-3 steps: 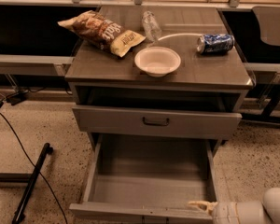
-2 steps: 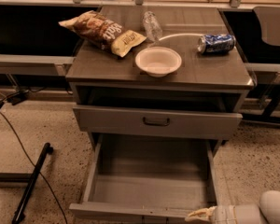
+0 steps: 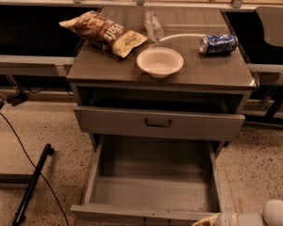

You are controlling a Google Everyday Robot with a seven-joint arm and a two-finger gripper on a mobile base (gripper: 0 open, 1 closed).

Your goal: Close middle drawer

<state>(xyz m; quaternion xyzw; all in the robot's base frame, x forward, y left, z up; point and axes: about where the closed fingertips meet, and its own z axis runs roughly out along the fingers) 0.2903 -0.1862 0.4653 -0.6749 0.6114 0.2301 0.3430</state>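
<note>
Four things are parked on the bench (image 3: 217, 72), aka the grey cabinet top: a crumpled chip bag (image 3: 104, 32) at the back left, a clear plastic bottle (image 3: 153, 26) just right of it, a white bowl (image 3: 159, 61) near the front middle, and a blue can (image 3: 219, 44) tipped on its side at the right. Below that, the top drawer (image 3: 113, 120) is seen poking out a little, with a dark handle (image 3: 158, 123) in its centre. The middle drawer (image 3: 132, 214) is found right under it, pulled way out toward the camera, its bare wooden inside on full show. The claw (image 3: 205, 220) is tucked into the bottom right corner, right at that drawer's front edge; actual contact can't be told. Whether the claw is apart or together can't be told either. The white arm (image 3: 254, 216) is seen behind it. A black pole (image 3: 32, 185) is laid on the speckled floor at the left.
</note>
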